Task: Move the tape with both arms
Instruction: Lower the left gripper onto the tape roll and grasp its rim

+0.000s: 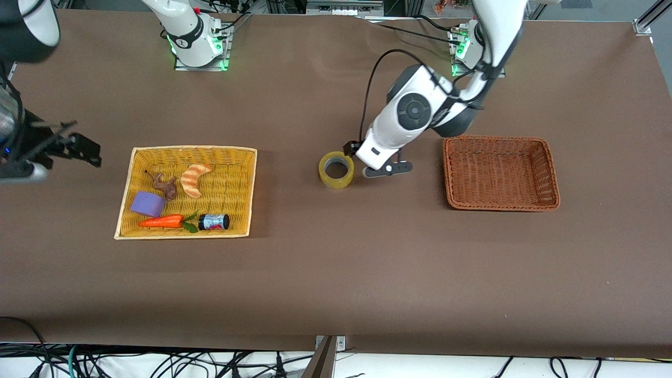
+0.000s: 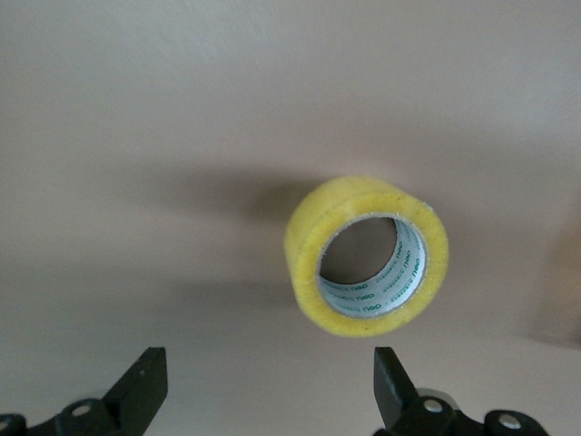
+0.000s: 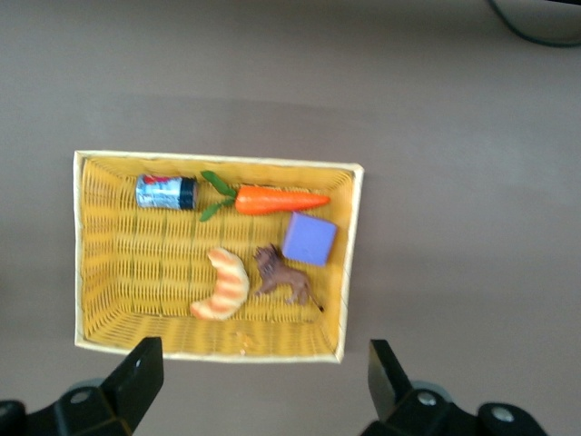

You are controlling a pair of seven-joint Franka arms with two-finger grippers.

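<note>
In the middle of the brown table (image 1: 336, 273), the tape (image 1: 336, 169) stands on its flat side, between a yellow basket (image 1: 247, 191) toward the right arm's end and a brown basket (image 1: 501, 202) toward the left arm's end. The left gripper (image 1: 382, 167) is low just beside the tape, its fingers (image 2: 145, 386) spread wide with nothing between them; they do not touch the table. In the left wrist view the tape (image 2: 367, 256) lies clear of both fingers. The right gripper (image 1: 73, 147) hangs high near the right arm's end of the table, its fingers (image 3: 138, 374) released and empty, and that arm is moving. The yellow basket holds a croissant (image 1: 194, 178), a brown toy animal (image 1: 165, 185), a purple block (image 1: 147, 204), a carrot (image 1: 163, 221) and a small dark can (image 1: 214, 222).
</note>
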